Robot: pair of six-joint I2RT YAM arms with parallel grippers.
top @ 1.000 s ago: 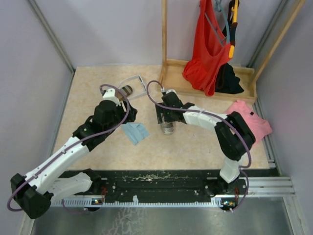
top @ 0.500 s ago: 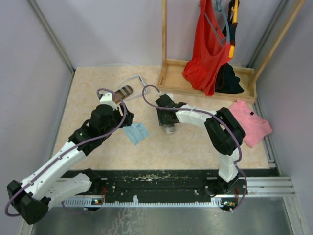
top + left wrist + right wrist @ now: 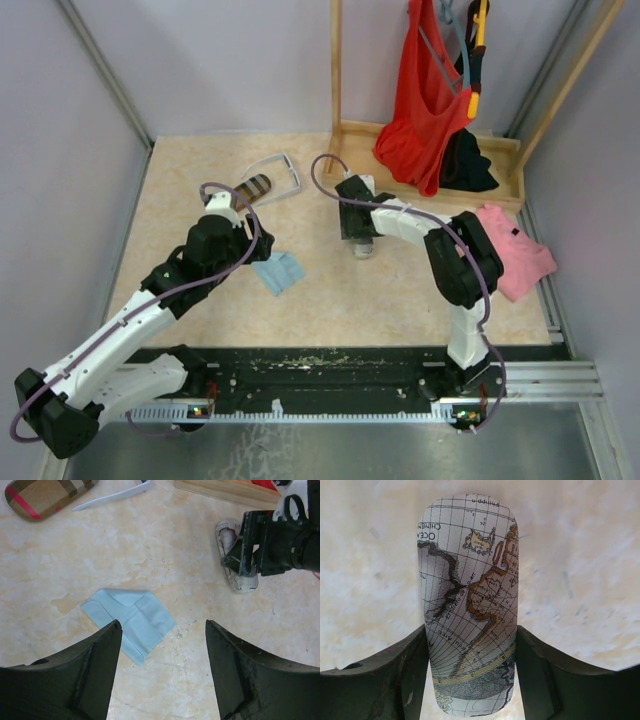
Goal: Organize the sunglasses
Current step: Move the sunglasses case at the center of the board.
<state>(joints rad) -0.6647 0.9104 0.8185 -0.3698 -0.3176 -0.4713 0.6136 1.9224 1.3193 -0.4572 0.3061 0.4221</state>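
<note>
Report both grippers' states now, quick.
Left gripper: open, holding nothing, over the light blue cloth.
Right gripper: closed on the map-print case.

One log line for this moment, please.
left tool: open above blue cloth | right tool: gripping map-print case | white sunglasses: untouched beside striped case

Both the left arm (image 3: 130, 325) and the right arm (image 3: 405, 222) pair smooth white shell links with chunky black joint housings. A thin purple cable (image 3: 258, 215) loops loosely along each. The left pincer (image 3: 162, 626) and right pincer (image 3: 470, 630) have broad, curved, matt black fingers (image 3: 240, 675), faintly scuffed, and the bases (image 3: 60, 425) are black
</note>
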